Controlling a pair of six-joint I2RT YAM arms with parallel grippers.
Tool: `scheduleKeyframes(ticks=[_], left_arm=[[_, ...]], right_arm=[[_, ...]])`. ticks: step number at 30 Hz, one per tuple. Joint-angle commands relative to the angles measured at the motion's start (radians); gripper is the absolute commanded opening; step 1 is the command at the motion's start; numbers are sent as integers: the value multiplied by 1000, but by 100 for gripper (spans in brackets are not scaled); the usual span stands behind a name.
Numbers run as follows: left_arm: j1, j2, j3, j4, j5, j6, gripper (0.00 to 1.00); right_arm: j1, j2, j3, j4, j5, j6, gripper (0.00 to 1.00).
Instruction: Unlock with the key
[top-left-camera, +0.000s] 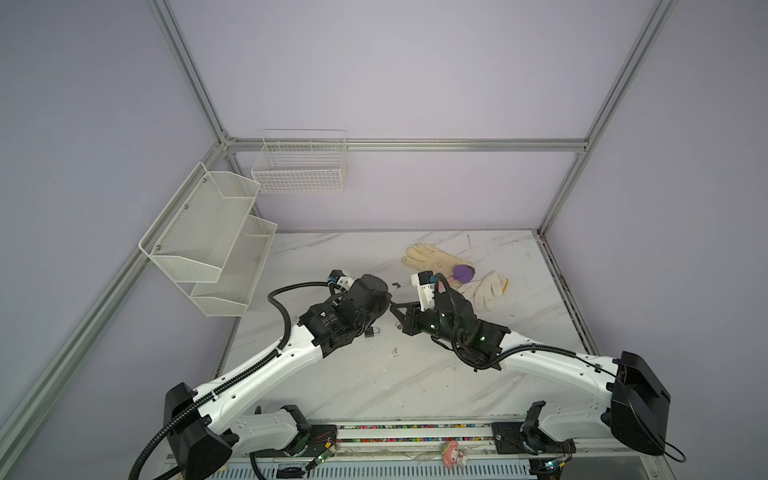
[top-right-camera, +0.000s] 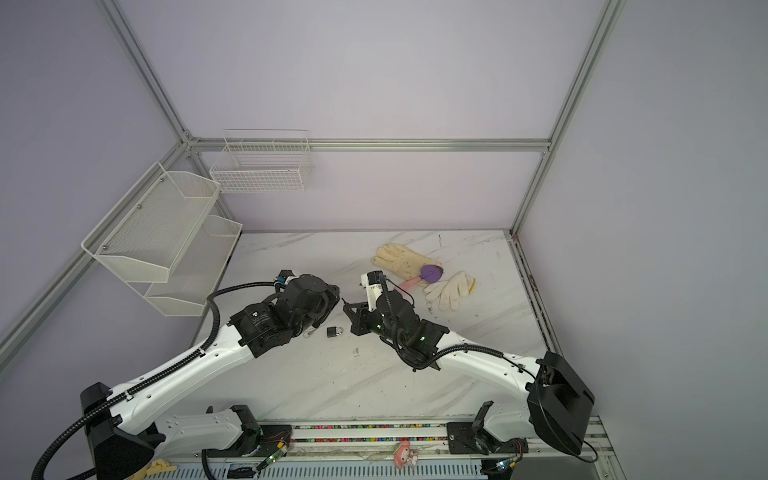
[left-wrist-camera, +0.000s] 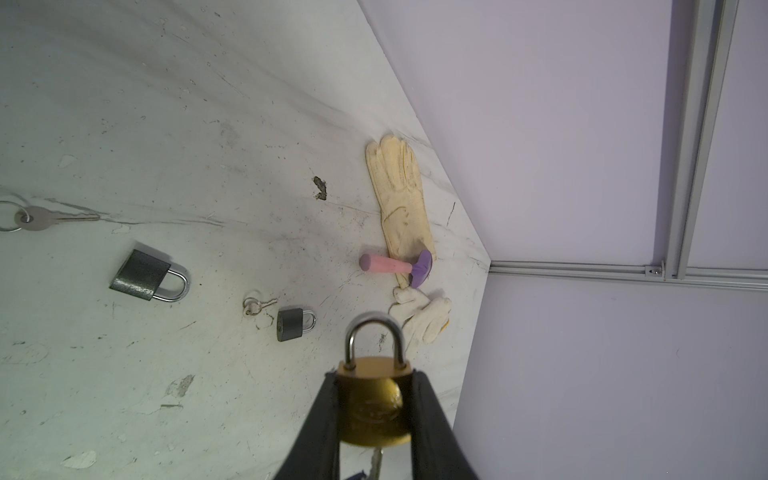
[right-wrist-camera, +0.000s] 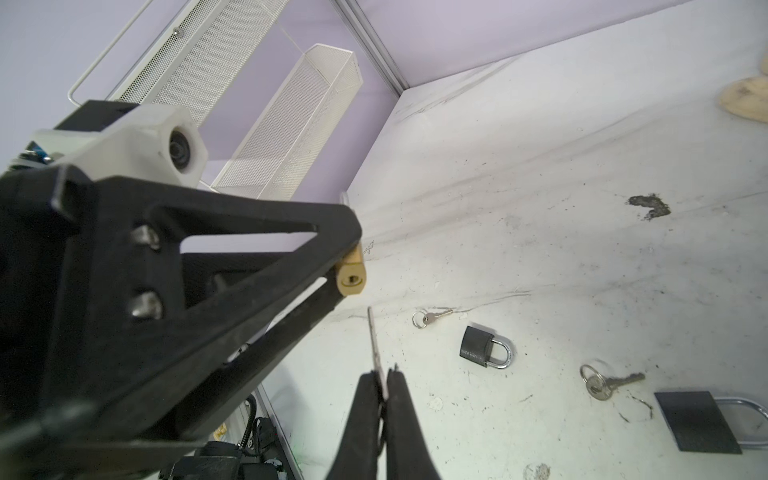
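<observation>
A brass padlock with a steel shackle is clamped between the black fingers of my left gripper, shackle pointing away from the wrist. In the right wrist view its keyhole end faces my right gripper, which is shut on a thin silver key. The key's blade points at the keyhole, with a short gap between its tip and the lock. In both top views the two grippers meet tip to tip above the table's middle: the left gripper and the right gripper.
Two dark grey padlocks and two ringed keys lie on the marble table. Two gloves and a pink-and-purple toy lie at the back right. White mesh baskets hang at the left.
</observation>
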Motion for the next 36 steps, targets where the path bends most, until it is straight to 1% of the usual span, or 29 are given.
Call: scheduleKeyframes(ticks=[1,6,19,23,26,36], left_arm=[[-2,-12,-1,17,-19,22,0],[-1,-3,5,21,-5,20,0],[-2,-5,8,27,-7,23,0],[-2,2,10,34,-1,24,0],[-2,4,13,42,3,24,0],[-3,17,18,47,17,32,0]], right_arm=[[-3,-11,24,14,20,-10,0],[-3,17,63,12,18,-19,0],[-2,33,51,40,14,-5,0],[-3,33,72,26,10,-9,0],[-2,62,65,38,6,0,0],[-3,58,96,40,6,-6,0]])
